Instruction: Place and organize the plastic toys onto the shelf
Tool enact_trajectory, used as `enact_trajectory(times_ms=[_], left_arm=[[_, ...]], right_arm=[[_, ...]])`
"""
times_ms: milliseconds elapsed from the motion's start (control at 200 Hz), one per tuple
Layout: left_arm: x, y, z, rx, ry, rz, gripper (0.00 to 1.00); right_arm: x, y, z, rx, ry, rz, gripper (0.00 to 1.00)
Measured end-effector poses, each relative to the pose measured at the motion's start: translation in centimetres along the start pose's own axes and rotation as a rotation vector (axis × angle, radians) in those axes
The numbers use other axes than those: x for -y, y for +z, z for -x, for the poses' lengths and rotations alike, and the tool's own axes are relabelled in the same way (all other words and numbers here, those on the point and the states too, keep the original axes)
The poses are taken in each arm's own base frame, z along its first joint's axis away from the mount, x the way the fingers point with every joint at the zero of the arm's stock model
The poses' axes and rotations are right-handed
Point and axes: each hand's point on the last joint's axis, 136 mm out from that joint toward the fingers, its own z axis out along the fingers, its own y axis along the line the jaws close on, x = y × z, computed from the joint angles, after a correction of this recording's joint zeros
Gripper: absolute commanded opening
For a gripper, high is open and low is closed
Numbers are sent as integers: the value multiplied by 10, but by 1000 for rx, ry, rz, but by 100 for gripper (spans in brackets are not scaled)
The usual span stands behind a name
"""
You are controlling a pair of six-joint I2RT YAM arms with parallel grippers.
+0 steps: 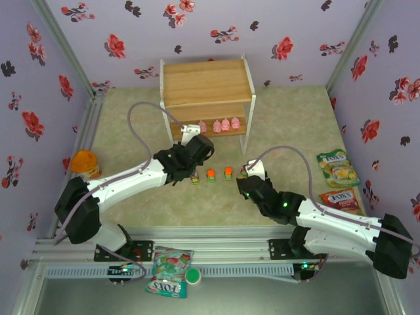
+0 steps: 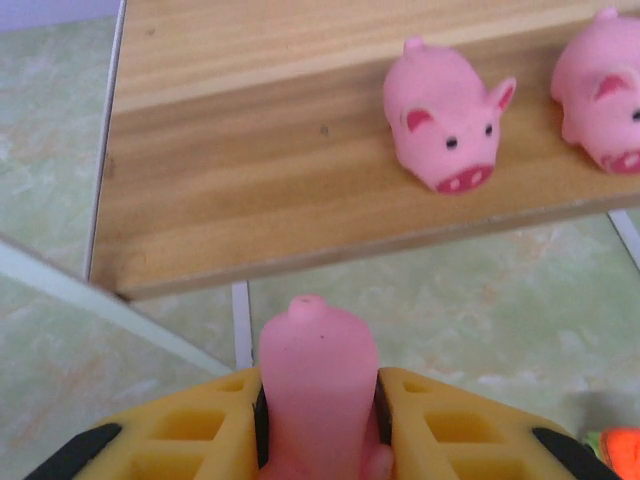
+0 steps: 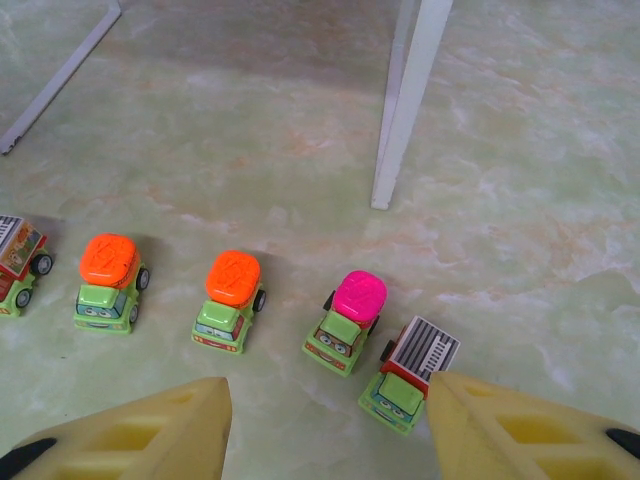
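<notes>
The left fingers [image 2: 180,440] pinched a pink pig [image 2: 318,360] by its flanks before the shelf [image 2: 250,180]; it looked soft, light; the right fingers [image 3: 500,430] hung half open, empty, above the cars [image 3: 345,322].

smooth matt rubbery pig [image 2: 318,385], grained wooden shelf [image 2: 300,170] board, glossy plastic cars [image 3: 232,300].

On the lower board [image 2: 270,190] of the shelf [image 1: 207,82]: pigs [image 1: 220,125] in a row. Just before that board's front edge: one more pig [image 2: 318,370]. Before the shelf, on the table [image 1: 295,118]: cars [image 3: 232,300] lined left to right. Far left: jar [image 1: 84,162]. Far right: candy bags [image 1: 338,167].
</notes>
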Motion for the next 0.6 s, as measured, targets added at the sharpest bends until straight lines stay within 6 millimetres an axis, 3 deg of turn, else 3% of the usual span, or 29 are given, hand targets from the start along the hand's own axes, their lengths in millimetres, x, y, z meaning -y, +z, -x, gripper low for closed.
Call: enact_trajectory(times_ms=[270,600], left_arm=[[4,17,25,42,-7,13,33],[-7,37,33,56,-21,49,33]], right_arm=[[-1,5,0,-4,-3,-5,56],[-2,10,-5,-25,-14,-8,56]])
